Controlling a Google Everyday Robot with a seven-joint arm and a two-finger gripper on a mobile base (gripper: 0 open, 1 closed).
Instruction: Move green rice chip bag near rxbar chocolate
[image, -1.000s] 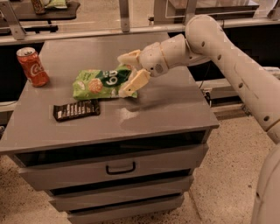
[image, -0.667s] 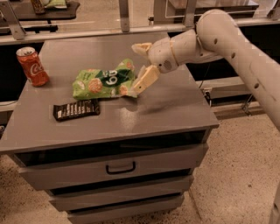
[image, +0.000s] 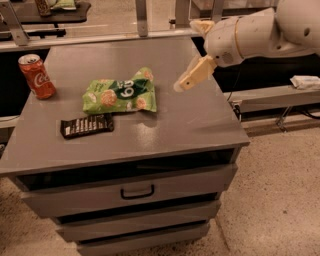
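Open and empty at the gripper (image: 187, 55), with nothing between the spread fingers. Hovers above the right rear part of the table (image: 195, 130), clear of the top, on a white arm (image: 250, 35) reaching in from the right.

To the left of it, well apart, the bag (image: 120, 95): flat on the grey top, crinkled, one corner raised toward the back. Just in front of the bag, the bar (image: 87, 125), lying lengthwise and close to the bag's lower left edge; hard to tell whether touching or just apart. By that look, placed as asked, with little left to do but keep off.

Possible trouble from here:
- catching the raised corner with a low finger on any sweep leftward, and so dragging the light bag away from the bar;
- pushing the bag onto the bar, or shoving both toward the front edge;
- slow uncrumpling of the foil, enough to shift it a little;
- knocking the can (image: 36, 76), upright at the left rear, on a long reach across.

Underneath, a smooth grey top over a stack of drawers (image: 135, 192). Around it, speckled floor (image: 280, 200), a low shelf to the right with something white (image: 305, 81) on it, and metal posts behind.
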